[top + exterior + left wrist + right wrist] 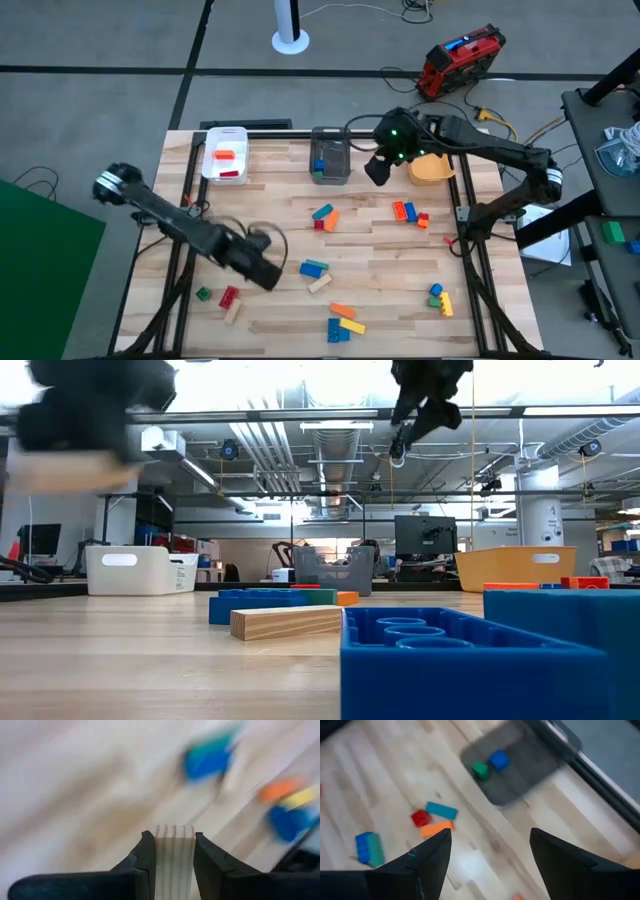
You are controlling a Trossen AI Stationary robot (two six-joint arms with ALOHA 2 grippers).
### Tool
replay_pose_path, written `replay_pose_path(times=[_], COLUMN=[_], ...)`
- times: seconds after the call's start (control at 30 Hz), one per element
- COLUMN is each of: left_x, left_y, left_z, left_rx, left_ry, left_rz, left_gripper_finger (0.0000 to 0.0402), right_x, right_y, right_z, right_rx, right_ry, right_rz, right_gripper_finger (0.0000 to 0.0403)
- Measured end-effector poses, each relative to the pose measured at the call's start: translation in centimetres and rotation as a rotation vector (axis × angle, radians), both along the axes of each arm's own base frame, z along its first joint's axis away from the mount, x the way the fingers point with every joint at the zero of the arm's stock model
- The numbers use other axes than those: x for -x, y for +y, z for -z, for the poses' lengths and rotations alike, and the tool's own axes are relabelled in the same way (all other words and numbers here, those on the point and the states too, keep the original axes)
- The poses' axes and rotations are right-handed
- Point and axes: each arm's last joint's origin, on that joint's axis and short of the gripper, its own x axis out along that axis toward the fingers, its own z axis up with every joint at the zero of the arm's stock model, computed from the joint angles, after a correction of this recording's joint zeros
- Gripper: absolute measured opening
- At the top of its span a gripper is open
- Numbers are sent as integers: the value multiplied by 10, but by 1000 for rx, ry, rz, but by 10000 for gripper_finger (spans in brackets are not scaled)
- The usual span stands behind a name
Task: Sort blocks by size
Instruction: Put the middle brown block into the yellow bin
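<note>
Nearest the front of the wooden table (380,310), the left gripper (173,857) is clamped on a plain wooden block (174,862), held above the tabletop. Loose blocks (341,322) lie scattered around it. Farther back, the right gripper (490,852) hangs empty, fingers wide apart, beside the grey bin (330,160) holding a blue block (498,760) and a green one.

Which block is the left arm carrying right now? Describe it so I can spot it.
Start at the white bin at the table's far left, then come toward the near edge to the left gripper. Clamped between its fingers is a plain wood block, unpainted with visible grain, unlike the coloured bricks around it.
</note>
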Motion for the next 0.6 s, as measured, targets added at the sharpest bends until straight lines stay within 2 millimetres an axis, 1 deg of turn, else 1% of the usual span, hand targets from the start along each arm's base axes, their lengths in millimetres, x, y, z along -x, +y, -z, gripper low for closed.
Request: replay_pose_path(times=[0.1,0.2,0.33,0.47,0.53,0.6], left_x=[4,5,2,-6,-11,-15], left_y=[26,50,75,90,97,102], left_z=[-33,-64,-96,-115,-120,-122], left_rx=[-118,-229,-389,-508,-534,-553], left_ry=[-208,-429,-672,-843,-910,-941], left_rz=[29,73,103,166,190,213], left_gripper_finger=[69,69,69,69,69,69], right_x=[0,-4,-16,-34,-43,-52], right_y=[16,33,49,57,61,64], right_z=[-1,4,13,13,13,11], right_rx=[14,11,35,52,59,62], right_ry=[-123,-258,-393,-497,-537,-574], right_rz=[-115,-236,-311,-347,-362,-376], right_gripper_finger=[275,281,282,277,277,279])
